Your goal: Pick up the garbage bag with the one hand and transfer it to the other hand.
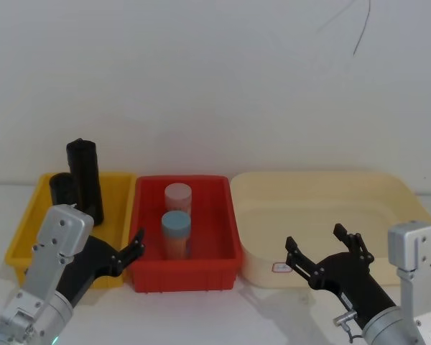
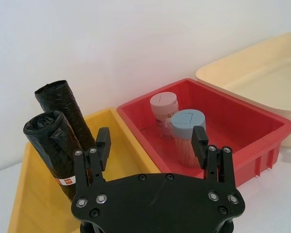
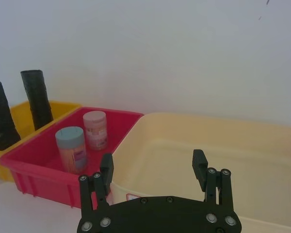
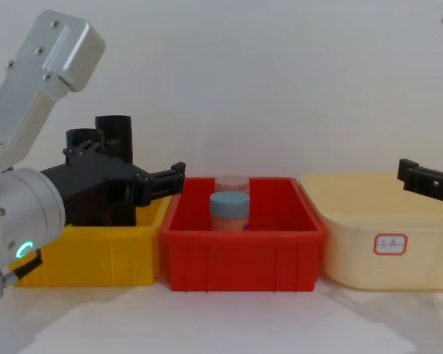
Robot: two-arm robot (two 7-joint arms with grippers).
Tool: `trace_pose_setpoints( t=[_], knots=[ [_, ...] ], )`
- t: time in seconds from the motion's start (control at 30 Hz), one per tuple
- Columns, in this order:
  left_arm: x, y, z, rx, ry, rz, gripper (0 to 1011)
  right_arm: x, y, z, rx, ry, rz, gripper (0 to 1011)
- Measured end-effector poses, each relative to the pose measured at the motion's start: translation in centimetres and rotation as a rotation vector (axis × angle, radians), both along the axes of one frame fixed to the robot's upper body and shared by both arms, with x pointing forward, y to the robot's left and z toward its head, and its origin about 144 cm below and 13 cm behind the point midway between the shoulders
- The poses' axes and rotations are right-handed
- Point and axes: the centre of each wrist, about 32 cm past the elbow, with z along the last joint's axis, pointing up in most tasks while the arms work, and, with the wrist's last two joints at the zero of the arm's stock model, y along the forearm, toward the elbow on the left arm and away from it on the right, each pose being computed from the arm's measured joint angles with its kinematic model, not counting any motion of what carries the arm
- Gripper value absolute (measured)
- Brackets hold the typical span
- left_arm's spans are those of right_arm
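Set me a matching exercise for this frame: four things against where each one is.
Things:
1. garbage bag
2. blue-lidded jar
3. left gripper
4. right gripper

Places:
A. in front of the cream tub
B. inside the yellow bin
C. at the yellow bin's front corner, next to the red bin
D. inside the red bin

Pairs: 1-B, 2-D, 3-C, 4-A

Three containers sit side by side against a wall (image 1: 201, 72): left bin (image 1: 25, 223), middle bin (image 1: 230, 215), right tub (image 1: 323, 181). The garbage bag (image 1: 59, 189) stands in the left bin, just left of a taller roll (image 1: 85, 176); in the middle bin, the near jar (image 1: 177, 233) stands before the far jar (image 1: 178, 197).
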Motion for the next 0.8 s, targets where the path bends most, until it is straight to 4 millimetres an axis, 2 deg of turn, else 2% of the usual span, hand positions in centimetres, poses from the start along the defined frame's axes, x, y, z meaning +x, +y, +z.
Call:
trace_pose_setpoints(
  t=[0.8],
  knots=[
    [0.00,0.00,0.00,0.000,0.000,0.000,1002,0.00,0.00,0.00,0.000,0.000,0.000,1000]
  ],
)
